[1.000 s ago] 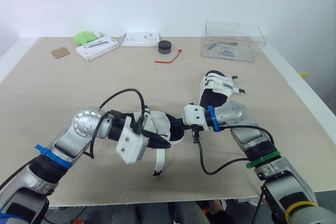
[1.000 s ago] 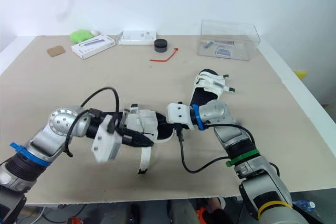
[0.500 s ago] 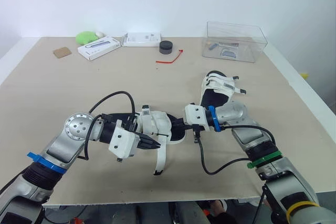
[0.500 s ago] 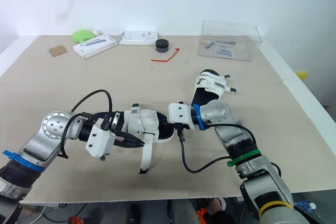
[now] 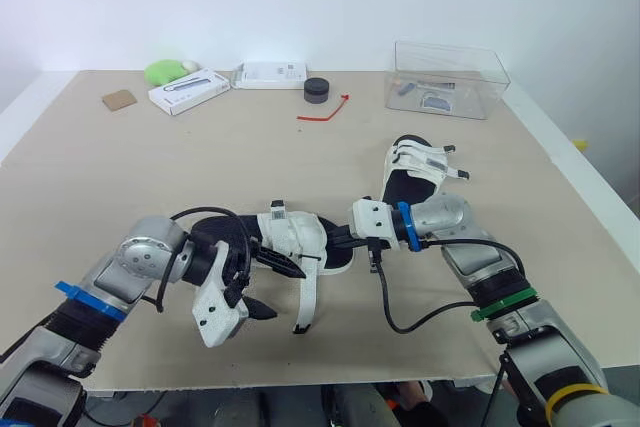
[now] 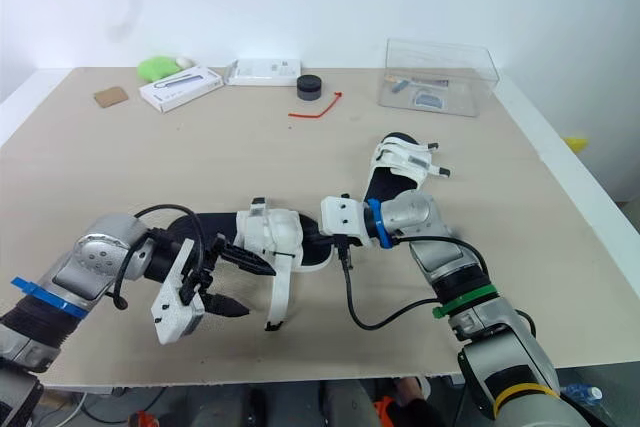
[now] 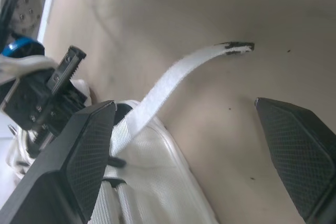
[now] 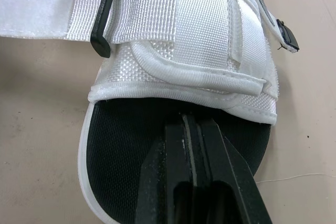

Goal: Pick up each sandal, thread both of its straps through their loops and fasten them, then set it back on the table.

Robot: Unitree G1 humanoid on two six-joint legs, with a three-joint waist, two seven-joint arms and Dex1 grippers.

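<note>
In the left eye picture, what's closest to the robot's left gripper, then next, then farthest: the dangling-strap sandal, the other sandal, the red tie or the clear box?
1. The dangling-strap sandal, right beside the left gripper.
2. The other sandal, off to the right.
3. The red tie, far back in the middle.
4. The clear box, at the back right.

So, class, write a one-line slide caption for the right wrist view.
Closed right gripper at the sandal footbed; white strap threaded through a black loop.
</note>
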